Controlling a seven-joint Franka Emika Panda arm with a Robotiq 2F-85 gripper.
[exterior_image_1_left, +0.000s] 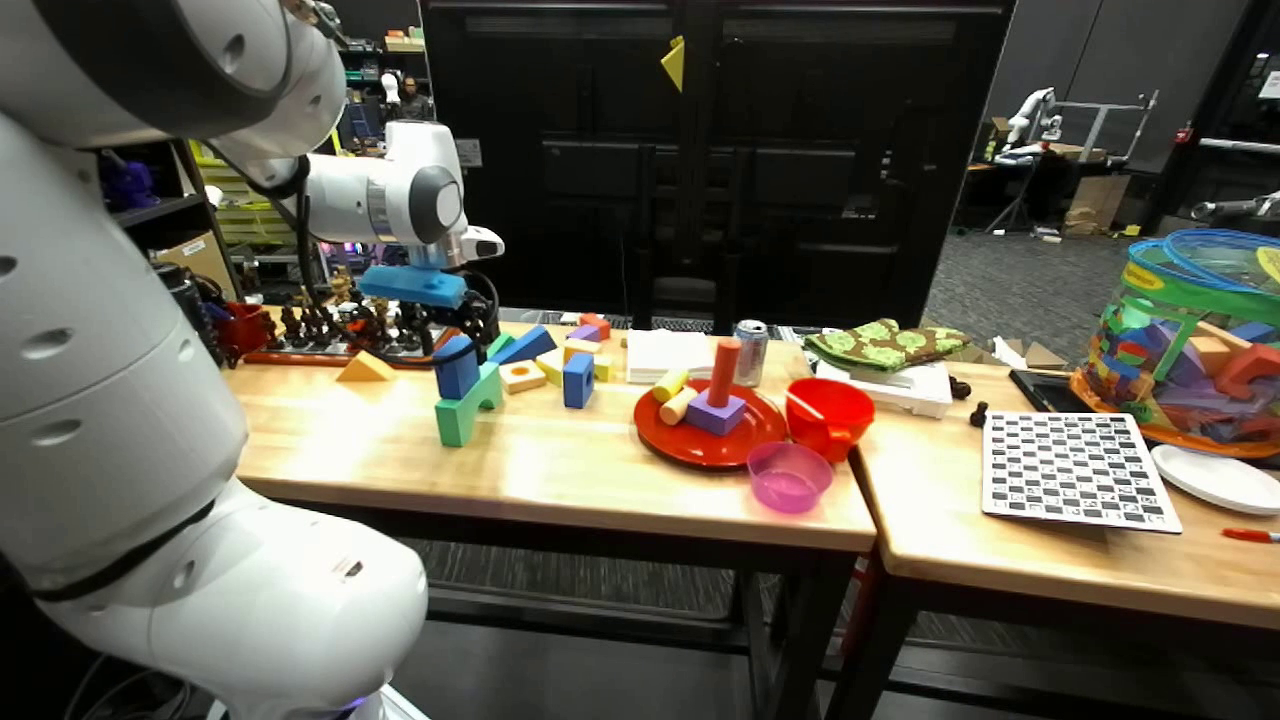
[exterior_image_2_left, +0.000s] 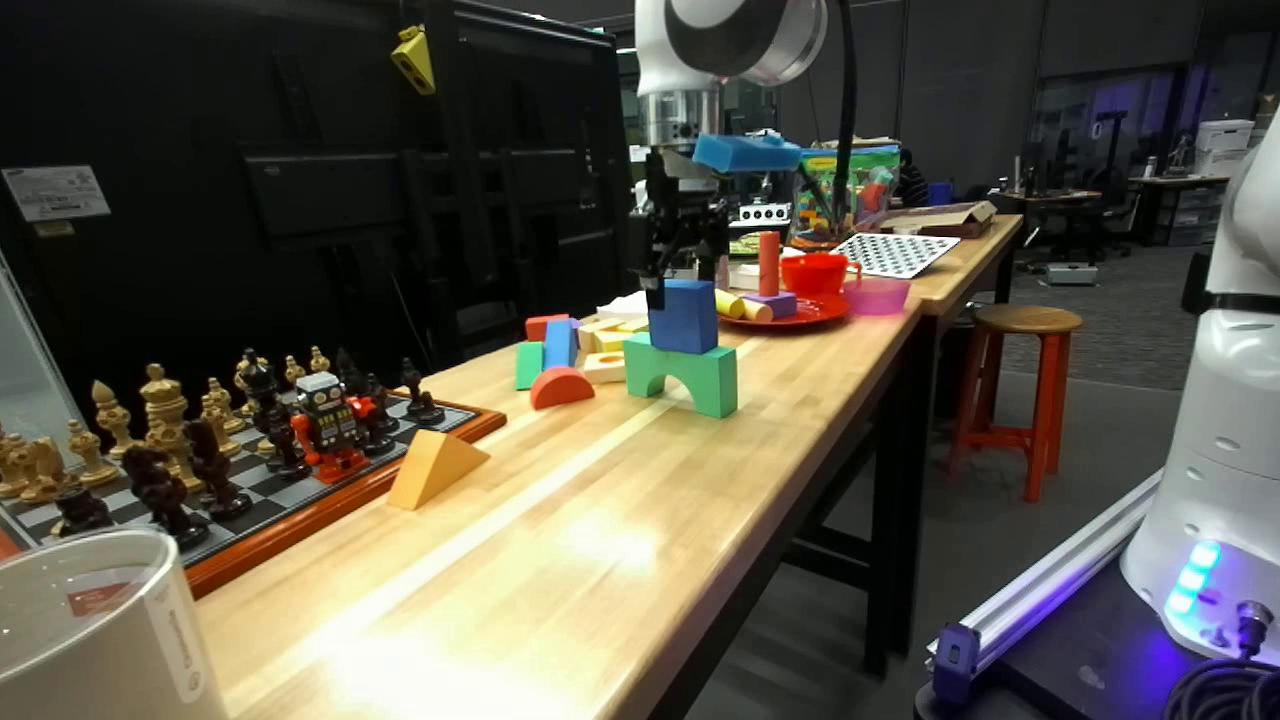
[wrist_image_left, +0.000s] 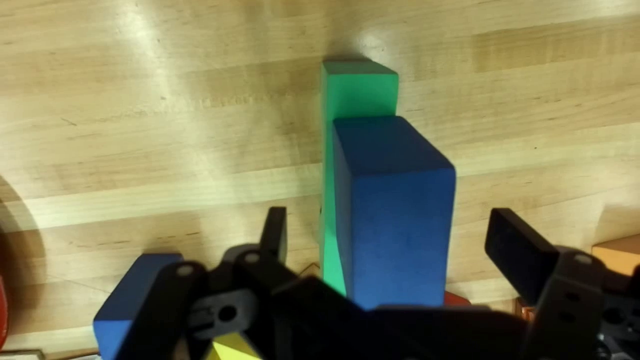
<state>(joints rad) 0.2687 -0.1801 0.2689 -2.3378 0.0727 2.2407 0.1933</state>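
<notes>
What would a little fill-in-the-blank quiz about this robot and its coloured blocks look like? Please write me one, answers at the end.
1. With a gap on both sides of a blue block, the gripper is not shut but ____.
2. That blue block rests on an arch-shaped block coloured ____.
3. On the red plate, an upright cylinder stands on a squat block coloured ____.
4. A toy robot stands among pieces for the game of ____.
Missing words: open; green; purple; chess.
</notes>
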